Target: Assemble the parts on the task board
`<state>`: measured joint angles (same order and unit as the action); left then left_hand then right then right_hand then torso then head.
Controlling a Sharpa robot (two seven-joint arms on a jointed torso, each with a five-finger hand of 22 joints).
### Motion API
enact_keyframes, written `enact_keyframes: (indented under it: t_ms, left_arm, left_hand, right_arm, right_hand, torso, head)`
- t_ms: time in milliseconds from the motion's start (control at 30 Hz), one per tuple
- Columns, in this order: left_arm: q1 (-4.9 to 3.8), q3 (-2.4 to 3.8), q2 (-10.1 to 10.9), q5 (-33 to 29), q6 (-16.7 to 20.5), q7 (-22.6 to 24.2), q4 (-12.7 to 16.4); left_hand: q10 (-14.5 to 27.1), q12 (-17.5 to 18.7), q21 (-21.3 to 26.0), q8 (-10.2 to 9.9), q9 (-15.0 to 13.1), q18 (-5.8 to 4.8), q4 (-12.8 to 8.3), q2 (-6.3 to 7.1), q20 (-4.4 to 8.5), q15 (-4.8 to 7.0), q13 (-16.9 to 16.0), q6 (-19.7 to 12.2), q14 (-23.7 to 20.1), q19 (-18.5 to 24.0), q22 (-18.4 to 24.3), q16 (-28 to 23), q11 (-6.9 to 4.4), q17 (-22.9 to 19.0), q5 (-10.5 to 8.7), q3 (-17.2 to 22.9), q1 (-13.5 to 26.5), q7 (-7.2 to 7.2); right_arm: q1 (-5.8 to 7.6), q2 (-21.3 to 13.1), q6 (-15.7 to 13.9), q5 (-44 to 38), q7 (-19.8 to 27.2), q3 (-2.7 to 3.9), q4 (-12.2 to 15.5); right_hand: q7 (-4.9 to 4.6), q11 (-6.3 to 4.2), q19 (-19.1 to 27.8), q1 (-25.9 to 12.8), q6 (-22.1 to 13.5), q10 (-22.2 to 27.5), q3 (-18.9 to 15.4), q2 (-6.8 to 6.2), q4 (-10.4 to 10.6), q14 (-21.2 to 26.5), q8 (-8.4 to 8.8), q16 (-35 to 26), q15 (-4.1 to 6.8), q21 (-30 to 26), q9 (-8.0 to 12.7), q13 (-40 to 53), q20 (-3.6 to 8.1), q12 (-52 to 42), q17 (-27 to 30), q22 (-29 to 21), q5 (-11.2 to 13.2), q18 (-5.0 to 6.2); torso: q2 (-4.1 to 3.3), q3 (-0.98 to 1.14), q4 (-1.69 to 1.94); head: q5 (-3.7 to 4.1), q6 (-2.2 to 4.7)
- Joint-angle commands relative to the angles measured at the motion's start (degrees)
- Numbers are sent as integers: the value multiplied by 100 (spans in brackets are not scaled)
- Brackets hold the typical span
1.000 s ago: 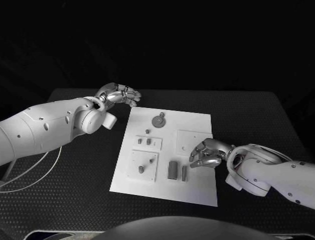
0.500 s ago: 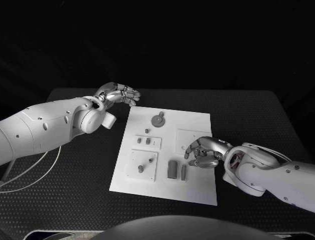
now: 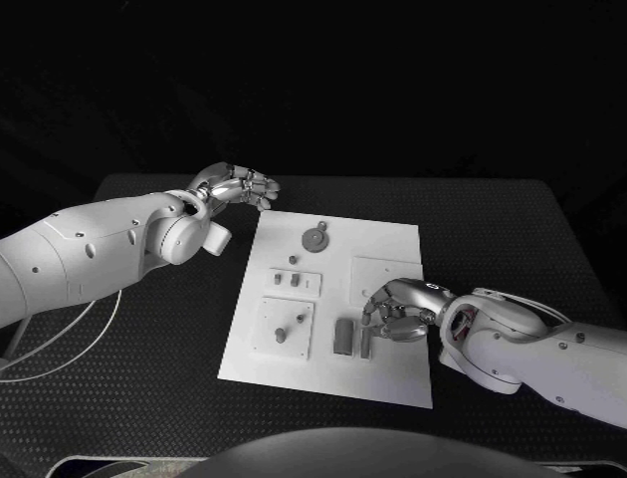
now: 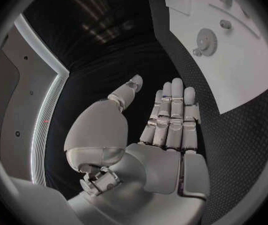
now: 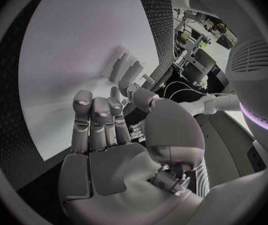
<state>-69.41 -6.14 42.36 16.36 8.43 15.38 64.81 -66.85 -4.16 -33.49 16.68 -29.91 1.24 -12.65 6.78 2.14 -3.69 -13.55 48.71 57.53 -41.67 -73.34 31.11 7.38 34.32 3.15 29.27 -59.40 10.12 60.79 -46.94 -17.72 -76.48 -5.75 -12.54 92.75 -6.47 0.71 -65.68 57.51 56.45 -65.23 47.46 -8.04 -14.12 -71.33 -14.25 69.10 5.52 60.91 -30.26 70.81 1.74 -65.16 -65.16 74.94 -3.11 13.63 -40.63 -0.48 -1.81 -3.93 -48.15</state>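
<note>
My right hand (image 3: 397, 311) is low over the near end of the board (image 3: 385, 244). My fingers (image 3: 377, 299) curl down toward the two long bars (image 3: 354, 339) that lie side by side just under my fingertips. I cannot tell if I am touching a bar yet, or if I hold anything. In my right wrist view the fingers (image 5: 94, 116) stand up a little bent, and nothing sits in the palm. I think I am here to pick up one bar, so I come from above where there is room.

Just past my fingers, on the side toward my other arm, is a small square plate (image 3: 287, 327) with a peg part on it. A bit farther along the board are a few tiny parts (image 3: 295, 281) in a row. I think these all wait for their turn, so they lie flat and apart, easy to reach one by one.

At the far end of the board sits the round gear (image 3: 315, 238), close to my left hand.

My left hand (image 3: 236, 186) hangs off the far corner of the board, over the table (image 3: 515, 219). It holds nothing. In the left wrist view its fingers (image 4: 171, 116) are straight and side by side. I think it stays out there so it does not bump my working hand.
</note>
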Motion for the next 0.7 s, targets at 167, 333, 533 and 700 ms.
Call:
enact_keyframes:
  t_ms: [167, 333, 533, 700]
  left_arm:
    - [-7, 4, -9, 9, -60, 47, 5]
    - [-7, 4, -15, 9, -61, 46, 3]
    - [-7, 3, -14, 9, -56, 43, -2]
    - [-7, 3, -6, 9, -58, 40, 7]
  left_hand:
    - [34, 9, 28, 26, 2, 114, 37, -11, -33, -20, 7, -55, 9, 4, -11, -27, 1, 12, -24, 7, 58, -5]
    - [34, 9, 29, 26, 2, 114, 43, -15, -34, -20, 7, -56, 10, 3, -13, -29, 2, 15, -24, 7, 61, -5]
    - [35, 9, 31, 26, 2, 114, 47, -19, -34, -20, 8, -57, 10, 3, -15, -31, 2, 18, -24, 8, 64, -5]
    - [35, 9, 32, 26, 2, 114, 49, -19, -34, -21, 8, -57, 9, 3, -16, -33, 2, 19, -24, 8, 64, -5]
  right_arm:
    - [-11, 16, 195, -101, 54, -2, -12]
    - [-24, 21, 217, -118, 60, -2, -21]
    - [-37, 26, 161, -144, 54, -3, -33]
    - [-40, 20, 120, -204, 28, -3, -34]
  right_hand:
    - [-37, -22, 3, -58, 30, -17, 16, 18, 56, 0, -23, -28, -1, 6, 13, -2, -35, -24, -13, 23, 2, 137]
    - [2, -56, -2, -56, 153, -31, 27, 53, 53, -6, -92, -26, 27, 15, 8, 1, -27, -44, -20, 31, 4, 137]
    - [32, -84, -3, -46, 224, -48, 33, 92, 30, -11, -135, -25, 52, 19, 5, 5, -22, -60, -25, 36, 3, 137]
    - [61, -113, -5, -6, 290, -74, 71, 185, -24, -17, -178, -24, 79, 22, 2, 8, -13, -80, -31, 40, 23, 137]
  torso:
    - [1, 0, 3]
    - [0, -1, -3]
    - [-1, 6, 1]
    - [-2, 5, -1]
  head:
    - [-1, -22]
    - [-2, -36]
    - [-11, -38]
    - [-13, -42]
